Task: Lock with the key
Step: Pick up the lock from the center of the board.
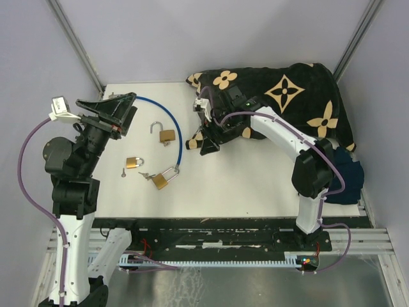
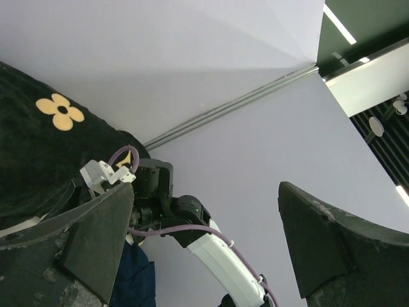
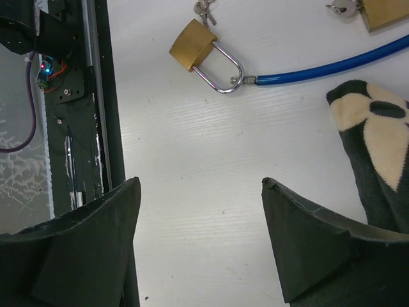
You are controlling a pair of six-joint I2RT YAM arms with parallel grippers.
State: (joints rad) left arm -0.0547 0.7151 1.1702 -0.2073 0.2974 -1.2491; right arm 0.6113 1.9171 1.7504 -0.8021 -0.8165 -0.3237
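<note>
With left fingers (image 2: pixel 89 243) and right fingers (image 3: pixel 319 243) spread and empty, the open padlock (image 1: pixel 167 135) lies centre-left on the counter (image 1: pixel 255 185), where a careless reach could snag the cable (image 3: pixel 332 64) and drag it.

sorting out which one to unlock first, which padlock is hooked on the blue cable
The near padlock, lowest in the top view: the blue cable ends at its shackle. The small padlock and the far padlock lie apart from it.
</note>
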